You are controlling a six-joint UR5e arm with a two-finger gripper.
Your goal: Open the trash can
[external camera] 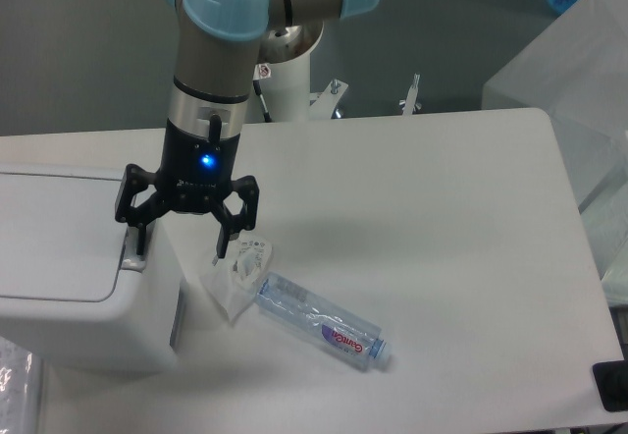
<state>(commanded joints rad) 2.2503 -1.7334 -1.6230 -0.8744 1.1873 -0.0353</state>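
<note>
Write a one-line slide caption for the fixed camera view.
Open end effector poised over the closed trash can, one finger at its grey push tab; crumpled wrapper and bottle lie alongside.

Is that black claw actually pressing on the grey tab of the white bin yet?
Cannot tell. In the single camera view, one finger of the tool overlaps the grey tab of the trash can, but contact isn't plain.
</note>
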